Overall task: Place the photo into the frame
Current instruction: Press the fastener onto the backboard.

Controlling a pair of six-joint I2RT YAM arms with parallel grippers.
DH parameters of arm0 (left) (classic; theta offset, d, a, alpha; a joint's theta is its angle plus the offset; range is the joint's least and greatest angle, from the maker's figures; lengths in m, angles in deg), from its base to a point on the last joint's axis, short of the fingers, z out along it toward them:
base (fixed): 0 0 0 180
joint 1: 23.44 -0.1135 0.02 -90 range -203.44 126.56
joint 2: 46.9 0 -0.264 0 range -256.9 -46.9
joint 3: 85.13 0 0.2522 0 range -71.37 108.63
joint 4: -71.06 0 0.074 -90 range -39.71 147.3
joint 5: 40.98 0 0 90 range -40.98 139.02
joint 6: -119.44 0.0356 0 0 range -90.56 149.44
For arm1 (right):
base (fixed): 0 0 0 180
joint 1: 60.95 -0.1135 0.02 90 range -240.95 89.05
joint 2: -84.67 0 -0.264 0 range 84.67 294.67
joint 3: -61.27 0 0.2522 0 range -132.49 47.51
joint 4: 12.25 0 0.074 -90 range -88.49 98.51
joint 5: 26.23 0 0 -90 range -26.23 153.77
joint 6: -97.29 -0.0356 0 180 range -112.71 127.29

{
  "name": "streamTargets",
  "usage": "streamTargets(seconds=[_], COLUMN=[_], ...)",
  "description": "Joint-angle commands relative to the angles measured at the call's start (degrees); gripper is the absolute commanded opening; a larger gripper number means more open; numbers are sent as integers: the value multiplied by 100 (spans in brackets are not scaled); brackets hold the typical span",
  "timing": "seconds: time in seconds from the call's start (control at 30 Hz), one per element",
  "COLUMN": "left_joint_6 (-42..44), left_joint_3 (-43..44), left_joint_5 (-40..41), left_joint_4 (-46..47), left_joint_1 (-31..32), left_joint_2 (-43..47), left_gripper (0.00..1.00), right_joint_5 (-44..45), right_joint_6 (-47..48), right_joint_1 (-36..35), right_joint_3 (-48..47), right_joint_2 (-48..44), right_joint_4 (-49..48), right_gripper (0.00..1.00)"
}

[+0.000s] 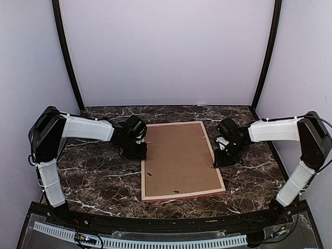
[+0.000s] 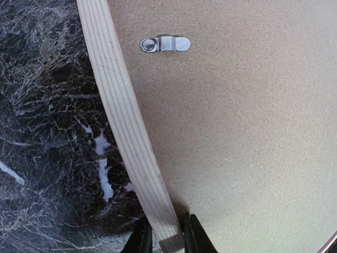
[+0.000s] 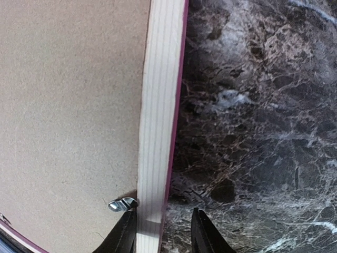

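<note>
The frame (image 1: 220,174) lies face down in the middle of the table, pale wood back up, with a brown backing board (image 1: 179,158) set in it. The photo is hidden. My left gripper (image 1: 141,150) sits at the frame's left rail (image 2: 124,116); in the left wrist view the left gripper (image 2: 167,240) is shut on that rail, a finger tight against each side. My right gripper (image 1: 220,161) is at the right rail (image 3: 160,105). In the right wrist view the right gripper (image 3: 163,234) straddles the rail open, its inner finger against the wood and its outer finger apart from the pink edge.
Small metal turn tabs (image 2: 166,44) (image 3: 122,204) sit on the backing board near the rails. The dark marble table (image 1: 98,176) surrounds the frame. White walls close in the back and both sides.
</note>
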Motion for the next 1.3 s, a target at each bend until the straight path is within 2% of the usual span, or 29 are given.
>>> streamTargets(seconds=[0.0,0.47,0.57,0.77,1.0,1.27], left_joint_6=[496,554,522,450,410,384], left_joint_3=[-26,12,15,17,54,151], left_joint_5=[71,110,121,122,123,120], left_joint_4=[-371,-399,-439,-461,-504,-556], left_joint_1=[11,11,11,6,11,9], left_joint_2=[-90,-131,-111,-50,-36,-80], left_gripper=[14,11,11,12,12,12], right_joint_5=[516,632,699,867,878,494], right_joint_6=[60,60,-12,3,217,327], right_joint_1=[6,14,39,211,489,587], right_joint_3=[-237,-435,-757,-1493,-2414,-2569], right_joint_2=[100,172,328,816,1585,1961], right_joint_4=[-479,-643,-821,-1014,-817,-592], right_gripper=[37,45,51,56,56,54])
